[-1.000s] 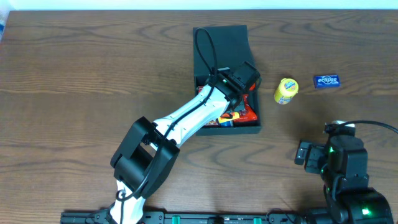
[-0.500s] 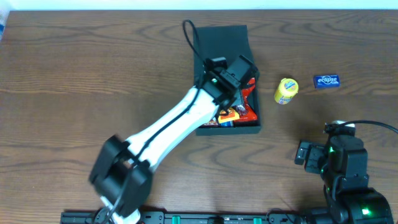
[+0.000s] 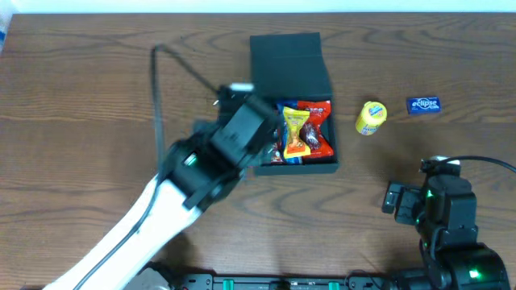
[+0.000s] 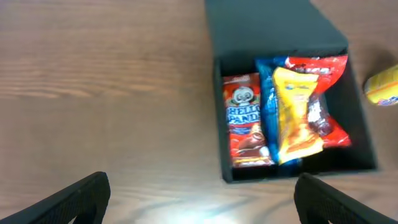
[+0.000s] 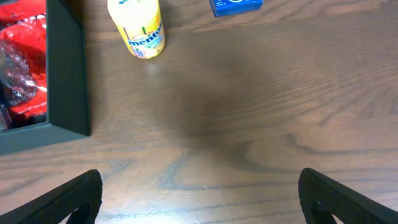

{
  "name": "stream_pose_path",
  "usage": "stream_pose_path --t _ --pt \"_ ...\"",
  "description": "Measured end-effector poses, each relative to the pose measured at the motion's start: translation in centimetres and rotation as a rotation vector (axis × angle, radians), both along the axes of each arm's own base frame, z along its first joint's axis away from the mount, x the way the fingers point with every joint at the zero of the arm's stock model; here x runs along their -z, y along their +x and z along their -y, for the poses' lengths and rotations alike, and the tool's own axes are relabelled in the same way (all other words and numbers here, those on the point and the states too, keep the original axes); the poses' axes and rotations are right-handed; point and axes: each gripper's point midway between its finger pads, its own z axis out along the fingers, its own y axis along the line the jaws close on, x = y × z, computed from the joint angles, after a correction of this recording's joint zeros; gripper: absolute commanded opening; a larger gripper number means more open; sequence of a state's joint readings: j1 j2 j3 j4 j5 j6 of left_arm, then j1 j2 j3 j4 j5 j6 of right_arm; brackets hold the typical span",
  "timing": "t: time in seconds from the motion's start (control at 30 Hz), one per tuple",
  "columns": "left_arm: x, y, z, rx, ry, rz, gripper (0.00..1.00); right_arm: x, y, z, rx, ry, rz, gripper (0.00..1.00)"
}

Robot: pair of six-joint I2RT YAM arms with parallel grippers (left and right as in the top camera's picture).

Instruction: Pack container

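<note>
Backed the left pincer [image 4: 202,205] out of the container [image 3: 300,167] during the last second, leftward and toward the near edge. Hangs now over bare worktop [image 3: 97,97] just beside the box's left wall, blurred in the overhead view. Seen from the left wrist with both fingers spread wide at the lower corners, released, nothing between them.

Places the container at the far middle of the worktop, flap lid folded back away from the robot, inside laid open. Holds several snack packets: a red Hello Panda packet [image 4: 244,121] against the left wall, a blue packet [image 4: 266,93] next to it, a yellow packet [image 3: 294,133] lying on top across the middle, and a red packet [image 3: 320,129] against the right wall.

Leaves a yellow Mentos tub [image 3: 372,118] on its side on the worktop, near the box's right wall but not touching, with a small blue Eclipse packet [image 3: 422,105] further right.

Keeps the right pincer [image 5: 200,199] at the near right, unmoved, fingers wide apart and empty over bare wood.
</note>
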State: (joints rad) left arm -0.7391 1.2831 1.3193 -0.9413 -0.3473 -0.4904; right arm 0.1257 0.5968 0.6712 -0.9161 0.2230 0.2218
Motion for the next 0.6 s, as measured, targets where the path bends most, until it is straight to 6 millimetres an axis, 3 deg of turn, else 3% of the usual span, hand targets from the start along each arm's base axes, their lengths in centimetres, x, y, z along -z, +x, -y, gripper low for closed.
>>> stream_pose_path --t 0.1,0.3,0.4,0.6 --pt "1.3 -2.4 -3.0 0.022 0.033 0.01 0.95 0.0 0.0 0.0 0.0 0.0 0.0 0.99" --pt "3.5 -4.6 -6.7 0.001 0.084 0.013 0.95 0.0 0.0 0.0 0.0 0.0 0.001 0.99" --pt "4.5 -5.1 -7.7 -0.01 0.136 -0.018 0.95 0.0 0.0 0.0 0.0 0.0 0.0 0.99" --pt "4.7 -5.3 -7.9 -0.012 0.151 -0.028 0.95 0.0 0.0 0.0 0.0 0.0 0.0 0.99"
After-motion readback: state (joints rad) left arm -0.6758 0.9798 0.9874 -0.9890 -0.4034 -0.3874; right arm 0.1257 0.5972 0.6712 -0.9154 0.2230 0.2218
